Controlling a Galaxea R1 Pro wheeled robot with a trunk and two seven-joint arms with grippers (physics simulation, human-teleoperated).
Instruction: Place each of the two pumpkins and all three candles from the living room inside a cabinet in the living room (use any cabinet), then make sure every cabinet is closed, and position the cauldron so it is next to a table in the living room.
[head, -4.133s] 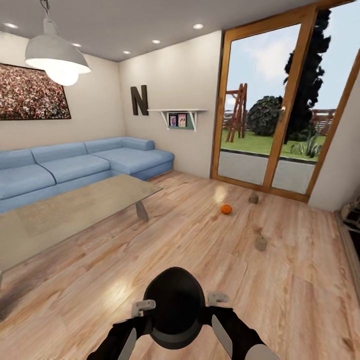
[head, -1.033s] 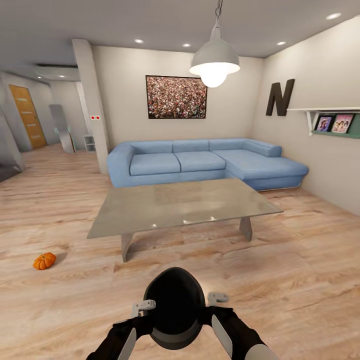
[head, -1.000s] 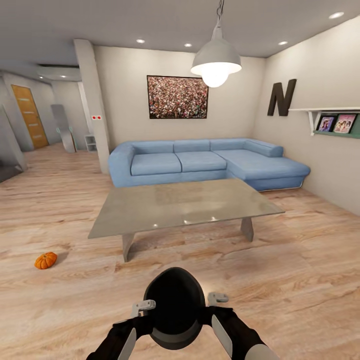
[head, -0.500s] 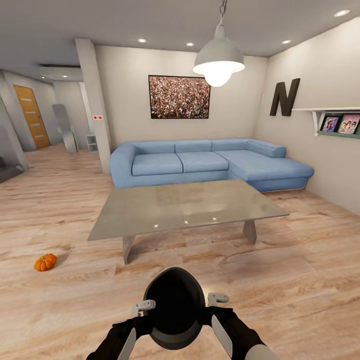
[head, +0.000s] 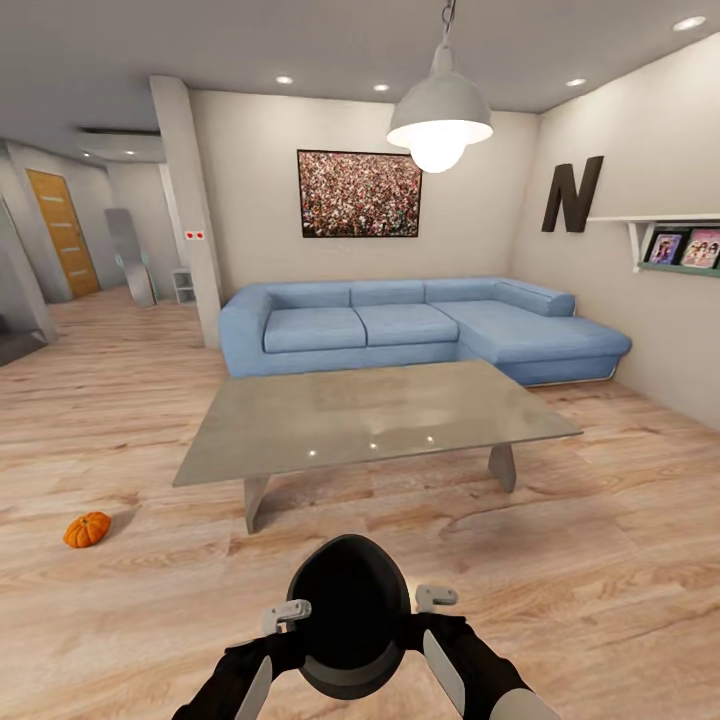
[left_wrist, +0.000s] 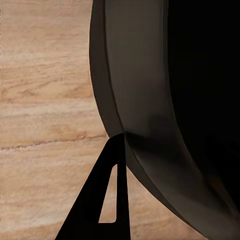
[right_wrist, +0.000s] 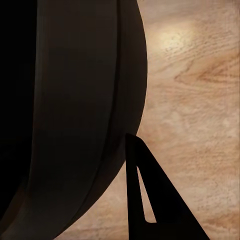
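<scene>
A black round cauldron (head: 350, 625) hangs low in front of me in the head view, held between both arms. My left gripper (head: 288, 612) is at its left rim and my right gripper (head: 436, 598) at its right rim. Each wrist view shows the cauldron's dark wall (left_wrist: 150, 100) (right_wrist: 75, 100) with one finger (left_wrist: 107, 200) (right_wrist: 145, 200) outside it and the other finger hidden. One orange pumpkin (head: 87, 530) lies on the floor to the left. The glass-topped table (head: 370, 420) stands straight ahead.
A blue corner sofa (head: 400, 325) runs along the far wall behind the table. A pendant lamp (head: 440, 115) hangs above. A pillar (head: 190, 210) and a hallway with an orange door (head: 62, 235) are at the left, and a wall shelf (head: 680, 245) at the right.
The camera has swung left from the glass door, floor pumpkin and two candles to the sofa and table, still drifting slightly. The cauldron stays between the grippers.
</scene>
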